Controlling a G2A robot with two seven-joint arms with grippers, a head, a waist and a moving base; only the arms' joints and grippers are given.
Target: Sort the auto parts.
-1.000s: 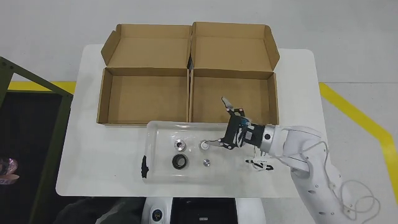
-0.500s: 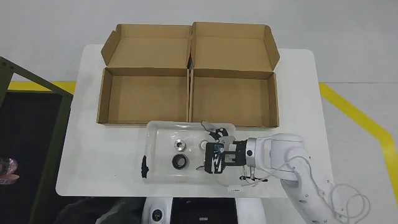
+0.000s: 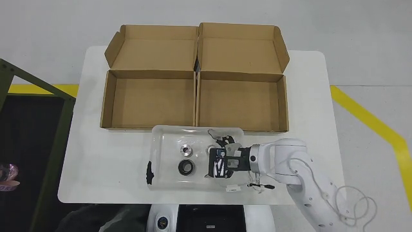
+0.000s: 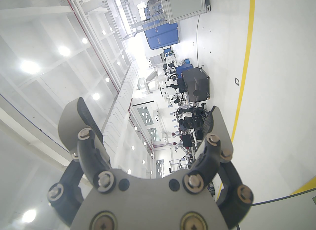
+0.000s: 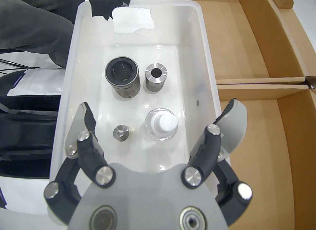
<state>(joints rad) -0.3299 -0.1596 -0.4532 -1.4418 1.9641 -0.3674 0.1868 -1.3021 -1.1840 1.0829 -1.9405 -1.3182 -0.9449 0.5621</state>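
I count one bin [image 5: 209, 63] on one table [image 3: 84, 154]. Inside the bin I see four parts. There is one big dark ring [image 5: 122, 77]. There is one silver tube [image 5: 156, 77] just beside the ring. There is one small silver cap [image 5: 121, 133]. There is one clear knob [image 5: 161, 127] with a white top. Next to the bin I count two open boxes, one box [image 3: 150, 101] touching the other box [image 3: 241, 103]. On the bin's end wall I count two bits of black tape [image 5: 100, 6] and one white paper patch [image 5: 132, 19].
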